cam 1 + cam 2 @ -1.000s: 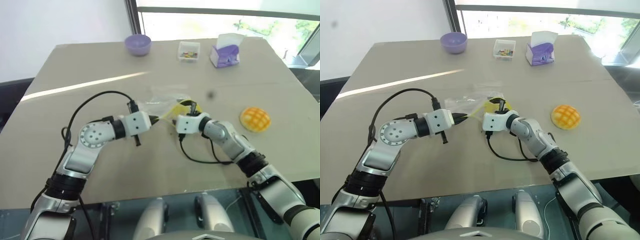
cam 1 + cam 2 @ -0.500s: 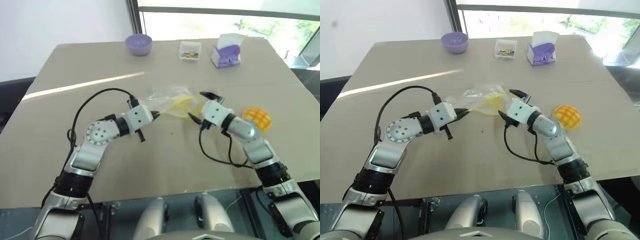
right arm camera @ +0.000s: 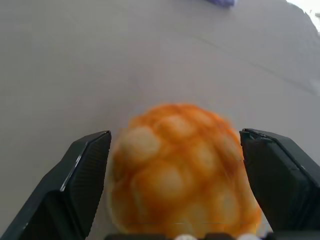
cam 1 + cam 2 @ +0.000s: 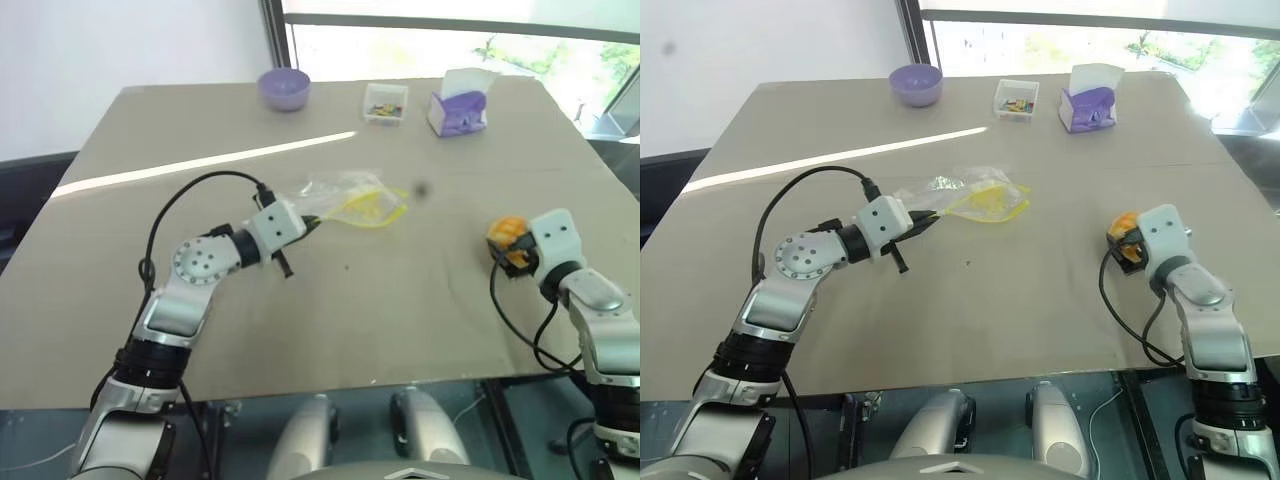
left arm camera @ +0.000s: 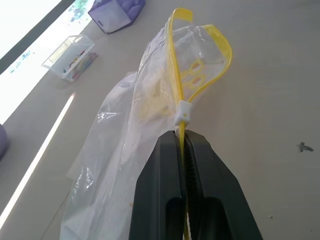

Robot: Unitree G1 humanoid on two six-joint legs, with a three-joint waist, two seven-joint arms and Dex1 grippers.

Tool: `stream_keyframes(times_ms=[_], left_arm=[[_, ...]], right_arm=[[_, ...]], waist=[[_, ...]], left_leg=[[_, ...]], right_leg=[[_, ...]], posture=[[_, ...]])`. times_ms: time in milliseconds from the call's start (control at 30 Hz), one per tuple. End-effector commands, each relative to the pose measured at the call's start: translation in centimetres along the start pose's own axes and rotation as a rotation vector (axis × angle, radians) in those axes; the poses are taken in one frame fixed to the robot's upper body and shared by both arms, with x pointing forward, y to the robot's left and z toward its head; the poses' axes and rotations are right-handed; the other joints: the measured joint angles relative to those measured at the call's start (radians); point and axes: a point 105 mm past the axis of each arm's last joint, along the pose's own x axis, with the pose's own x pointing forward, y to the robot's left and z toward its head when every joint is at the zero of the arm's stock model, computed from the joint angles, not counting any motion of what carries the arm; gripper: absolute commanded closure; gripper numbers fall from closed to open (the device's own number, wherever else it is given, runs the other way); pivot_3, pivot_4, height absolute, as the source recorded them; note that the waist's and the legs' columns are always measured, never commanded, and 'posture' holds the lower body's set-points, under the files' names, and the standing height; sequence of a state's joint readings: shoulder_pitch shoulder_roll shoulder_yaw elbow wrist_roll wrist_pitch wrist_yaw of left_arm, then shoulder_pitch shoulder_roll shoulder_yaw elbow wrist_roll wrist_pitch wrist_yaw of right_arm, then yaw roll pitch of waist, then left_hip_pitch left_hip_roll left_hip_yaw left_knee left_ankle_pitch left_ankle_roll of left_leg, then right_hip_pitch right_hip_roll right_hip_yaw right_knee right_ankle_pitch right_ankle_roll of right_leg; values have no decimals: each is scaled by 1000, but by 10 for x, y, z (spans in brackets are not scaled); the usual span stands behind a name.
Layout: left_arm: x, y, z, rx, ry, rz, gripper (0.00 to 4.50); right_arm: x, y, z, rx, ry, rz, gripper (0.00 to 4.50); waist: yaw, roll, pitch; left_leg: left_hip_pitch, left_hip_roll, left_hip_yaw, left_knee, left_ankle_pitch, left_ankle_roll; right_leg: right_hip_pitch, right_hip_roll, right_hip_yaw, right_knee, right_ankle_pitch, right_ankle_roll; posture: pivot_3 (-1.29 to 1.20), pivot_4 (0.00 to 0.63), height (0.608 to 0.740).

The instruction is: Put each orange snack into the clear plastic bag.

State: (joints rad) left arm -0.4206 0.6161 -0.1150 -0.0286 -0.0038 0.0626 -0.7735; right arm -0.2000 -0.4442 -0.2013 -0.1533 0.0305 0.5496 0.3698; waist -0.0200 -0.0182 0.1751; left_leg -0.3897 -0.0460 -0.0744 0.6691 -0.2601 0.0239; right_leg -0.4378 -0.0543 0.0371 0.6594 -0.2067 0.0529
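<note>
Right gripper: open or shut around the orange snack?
Open: the right gripper has a finger on each side of the orange snack, gaps visible.

Domed orange snack (image 3: 182, 170) with criss-cross top, resting on the bench (image 4: 400, 320) at its right side. Crinkly clear plastic bag (image 5: 145, 130), yellow-edged, mid-bench, well apart.

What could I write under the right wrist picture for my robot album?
The right tool wide open, one finger on each side of the orange snack on the table, ready to grab it.
</note>
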Motion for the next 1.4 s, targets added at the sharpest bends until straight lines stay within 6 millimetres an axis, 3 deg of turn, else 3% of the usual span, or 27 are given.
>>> stream_keyframes(times_ms=[33, 233, 400, 533, 700, 867, 967, 1400], left_arm=[[-2, 9, 10, 19, -40, 20, 4500], [-3, 10, 11, 18, -43, 24, 4500], [-4, 10, 11, 7, -45, 30, 4500], [-4, 11, 11, -7, -47, 37, 4500], [-3, 12, 14, -30, -60, 39, 4500], [-3, 10, 17, -12, -67, 22, 4500], [-3, 10, 20, -5, -75, 16, 4500], [-7, -4, 37, 26, -140, -39, 4500]], right_arm=[[4, -12, -4, 53, 16, -76, 70], [11, -13, -28, 164, 98, -106, 70], [11, -12, -28, 156, 86, -90, 2236], [7, -5, 0, 67, -48, -25, 3827], [-15, 48, 65, -11, -317, 300, 3827], [-30, 100, 105, -35, -436, 573, 3827], [-29, 124, 113, -67, -445, 681, 3827], [-2, 163, 118, -166, -420, 803, 3827]], waist=[[1, 0, 0], [5, -1, 0], [5, -1, 0], [4, 0, 0], [-3, 1, 1], [-12, 1, 1], [-12, 1, 1], [3, 1, 1]], left_leg=[[0, 0, 0, 0, 0, 0], [7, 0, -1, 0, 0, 1], [11, 0, -3, 0, 0, 1], [11, 0, -4, 0, 0, 1], [10, 1, -4, 0, 0, 1], [10, 1, -5, 0, 0, 1], [9, 1, -7, 0, 0, 1], [6, 0, -9, -2, -1, 1]], right_leg=[[0, 0, 0, 0, 0, 0], [10, 0, -1, -3, 0, 0], [16, 0, -3, -6, 0, 0], [16, 0, -5, -7, 0, 0], [16, 0, -5, -7, 0, 0], [16, 0, -7, -8, 0, 1], [16, 0, -9, -10, 0, 0], [15, -1, -11, -15, 0, 0]], posture=[[0, 150, 740], [0, 150, 740], [0, 150, 740], [0, 150, 740], [0, 150, 740], [0, 150, 740], [0, 150, 740], [0, 150, 740]])
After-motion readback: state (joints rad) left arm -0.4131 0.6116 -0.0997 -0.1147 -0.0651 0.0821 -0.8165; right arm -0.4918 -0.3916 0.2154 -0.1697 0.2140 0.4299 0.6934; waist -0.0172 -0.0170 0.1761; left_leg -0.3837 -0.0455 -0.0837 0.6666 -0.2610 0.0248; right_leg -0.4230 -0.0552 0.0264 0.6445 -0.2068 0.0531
